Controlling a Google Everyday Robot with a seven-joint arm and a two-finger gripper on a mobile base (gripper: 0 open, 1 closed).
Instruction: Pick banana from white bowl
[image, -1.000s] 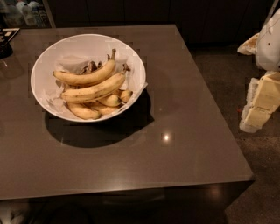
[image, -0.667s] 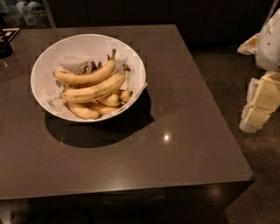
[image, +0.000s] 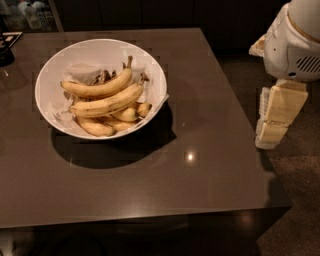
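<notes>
The white bowl (image: 60, 67) stands on the back left of the dark table, lined with crumpled white paper. Several yellow bananas lie in it. The banana (image: 107, 104) is the long thick one across the middle, with a short dark stem stub at its right end. A slimmer banana with a taller stem (image: 97, 89) lies just behind it. Short stubby ones lie in front. My gripper (image: 274, 117), cream-coloured, hangs under the white arm beside the table's right edge, far to the right of the bowl and holding nothing visible.
The dark brown table (image: 200, 165) has its right edge close to the gripper and its front edge near the bottom of the view. A dark object (image: 6, 50) sits at the far left edge. Dark floor lies to the right.
The arm and gripper have moved a little to the left, closer to the table's right edge. The bowl and bananas have not moved.
</notes>
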